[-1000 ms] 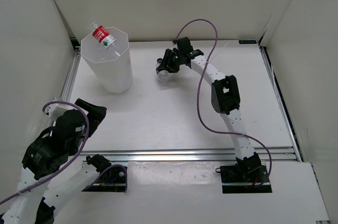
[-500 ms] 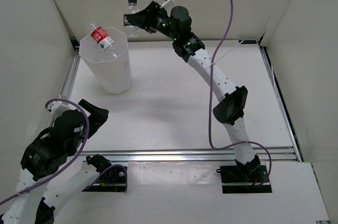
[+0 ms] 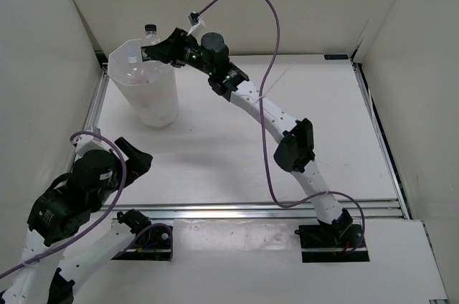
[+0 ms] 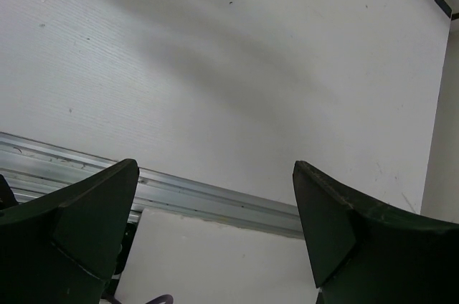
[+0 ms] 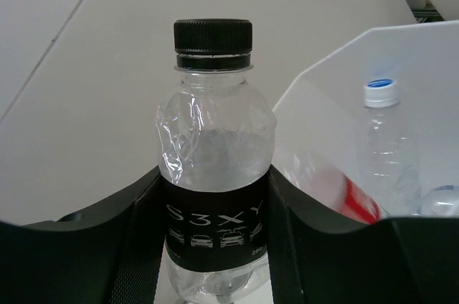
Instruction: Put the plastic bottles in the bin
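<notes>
We have the right gripper (image 5: 215,261) clamped on the black-cap bottle (image 5: 214,168), up by the bin (image 3: 147,100) rim, and the left gripper (image 4: 215,232) hangs wide open. If we let go this close to the edge, it could clip the rim and bounce out.

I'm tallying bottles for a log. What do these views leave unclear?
- Top view: what lies in the bin, blurred by its translucent wall and partly covered by the right gripper.
- Right wrist view: the base of the black-capped bottle, hidden between the fingers and cut by the lower edge.
- Right wrist view: a clear rounded shape in the bin, cut off by the right edge; which bottle, I cannot tell.
</notes>
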`<state>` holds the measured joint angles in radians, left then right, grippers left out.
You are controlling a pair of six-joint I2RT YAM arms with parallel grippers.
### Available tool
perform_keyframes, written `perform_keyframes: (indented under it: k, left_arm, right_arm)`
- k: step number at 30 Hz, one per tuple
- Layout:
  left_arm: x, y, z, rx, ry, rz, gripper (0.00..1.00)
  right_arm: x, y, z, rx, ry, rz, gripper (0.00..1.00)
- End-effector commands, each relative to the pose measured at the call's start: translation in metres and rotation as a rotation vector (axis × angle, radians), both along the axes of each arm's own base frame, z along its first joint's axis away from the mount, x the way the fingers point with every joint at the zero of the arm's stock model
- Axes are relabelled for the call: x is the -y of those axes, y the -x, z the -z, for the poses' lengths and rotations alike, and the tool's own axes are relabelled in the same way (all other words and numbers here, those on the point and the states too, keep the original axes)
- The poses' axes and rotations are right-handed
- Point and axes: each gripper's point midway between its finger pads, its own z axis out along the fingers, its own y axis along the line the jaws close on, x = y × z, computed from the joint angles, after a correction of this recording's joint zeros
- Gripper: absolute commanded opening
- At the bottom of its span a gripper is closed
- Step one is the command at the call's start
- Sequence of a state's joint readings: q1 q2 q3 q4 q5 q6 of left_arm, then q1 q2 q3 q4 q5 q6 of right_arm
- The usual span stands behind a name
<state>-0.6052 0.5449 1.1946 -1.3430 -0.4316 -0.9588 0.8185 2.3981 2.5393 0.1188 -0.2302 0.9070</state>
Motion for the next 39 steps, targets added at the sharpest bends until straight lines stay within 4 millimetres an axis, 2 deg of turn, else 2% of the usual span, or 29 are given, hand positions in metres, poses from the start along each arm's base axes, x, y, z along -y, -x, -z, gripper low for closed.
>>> perform_keyframes:
  k: [1,4,5,8,10,13,14,16,17,18,19,20,21,22,23,24,25,26,27,28,30,31,32,33,34,35,36,37,39]
  left_arm:
    - [-0.006,0.017,0.010,-0.054,-0.056,0.052,1.00]
    - [-0.006,0.019,0.010,-0.048,-0.063,0.072,1.00]
    - [-0.006,0.019,0.010,-0.048,-0.063,0.072,1.00]
    - [-0.006,0.019,0.010,-0.048,-0.063,0.072,1.00]
    - [-0.011,0.017,0.009,-0.040,-0.077,0.052,1.00]
    - [-0.015,0.015,0.008,-0.032,-0.081,0.023,1.00]
    - [-0.015,0.015,0.008,-0.032,-0.081,0.023,1.00]
    - [-0.018,0.011,0.002,-0.005,-0.069,-0.016,1.00]
    - [-0.020,0.010,0.001,-0.002,-0.068,-0.031,1.00]
    - [-0.022,0.009,0.001,0.002,-0.067,-0.046,1.00]
    - [-0.025,0.010,-0.001,0.016,-0.051,-0.069,1.00]
    - [-0.029,0.008,-0.003,0.027,-0.058,-0.100,1.00]
    - [-0.032,0.008,-0.004,0.039,-0.049,-0.120,1.00]
    - [-0.036,0.009,-0.007,0.056,-0.029,-0.146,1.00]
    - [-0.042,0.008,-0.006,0.068,-0.037,-0.180,1.00]
    - [-0.046,0.009,-0.004,0.079,-0.029,-0.201,1.00]
    - [-0.049,0.009,-0.004,0.088,-0.011,-0.229,1.00]
    - [-0.055,0.009,-0.003,0.104,-0.016,-0.263,1.00]
    - [-0.059,0.010,0.002,0.110,-0.015,-0.283,1.00]
    - [-0.062,0.010,0.005,0.116,-0.004,-0.310,1.00]
    - [-0.071,0.008,0.016,0.122,-0.029,-0.362,1.00]
    - [-0.075,0.010,0.018,0.135,-0.022,-0.384,1.00]
    - [-0.078,0.009,0.022,0.141,-0.014,-0.410,1.00]
    - [-0.084,0.009,0.030,0.145,-0.037,-0.443,1.00]
    - [-0.086,0.008,0.034,0.142,-0.052,-0.460,1.00]
    - [-0.089,0.007,0.036,0.157,-0.047,-0.482,1.00]
    - [-0.095,0.005,0.038,0.170,-0.059,-0.522,1.00]
    - [-0.096,0.003,0.044,0.174,-0.074,-0.535,1.00]
    - [-0.101,-0.001,0.045,0.194,-0.114,-0.561,1.00]
  right_arm:
    - [0.012,-0.015,-0.030,0.135,-0.070,0.069,0.52]
    - [0.008,-0.020,-0.016,0.130,-0.050,0.071,0.65]
    - [0.008,-0.020,-0.016,0.130,-0.049,0.071,0.75]
    - [0.005,-0.023,-0.006,0.115,-0.034,0.071,0.87]
    - [0.004,-0.024,0.002,0.103,-0.007,0.072,1.00]
    - [0.015,-0.020,-0.012,0.111,0.021,0.099,1.00]
    - [0.026,-0.019,-0.033,0.128,0.008,0.144,1.00]
    - [0.037,-0.024,-0.030,0.101,0.057,0.202,1.00]
    - [0.053,-0.024,-0.049,0.088,0.045,0.246,1.00]
    - [0.068,-0.033,-0.049,0.054,0.054,0.287,1.00]
    - [0.078,-0.037,-0.037,-0.013,0.093,0.297,1.00]
    - [0.104,-0.051,-0.031,-0.117,0.088,0.333,1.00]
    - [0.116,-0.056,-0.017,-0.197,0.112,0.333,1.00]
    - [0.128,-0.057,0.011,-0.302,0.179,0.326,1.00]
    - [0.155,-0.067,0.021,-0.370,0.202,0.345,1.00]
    - [0.165,-0.064,0.044,-0.468,0.241,0.325,1.00]
    - [0.187,-0.065,0.068,-0.559,0.303,0.339,1.00]
    - [0.199,-0.058,0.071,-0.582,0.330,0.333,1.00]
    - [0.210,-0.051,0.100,-0.652,0.390,0.328,1.00]
    - [0.228,-0.038,0.102,-0.709,0.402,0.294,1.00]
    - [0.245,-0.021,0.123,-0.805,0.423,0.243,1.00]
    - [0.264,-0.011,0.123,-0.832,0.429,0.235,1.00]
    - [0.273,0.003,0.151,-0.911,0.469,0.218,1.00]
    - [0.281,0.012,0.156,-0.929,0.484,0.208,1.00]
    - [0.292,0.020,0.148,-0.897,0.487,0.226,1.00]
    - [0.299,0.033,0.162,-0.898,0.535,0.221,1.00]
    - [0.307,0.036,0.160,-0.877,0.543,0.235,1.00]
    - [0.314,0.044,0.147,-0.829,0.543,0.256,1.00]
    - [0.326,0.045,0.141,-0.774,0.569,0.296,1.00]
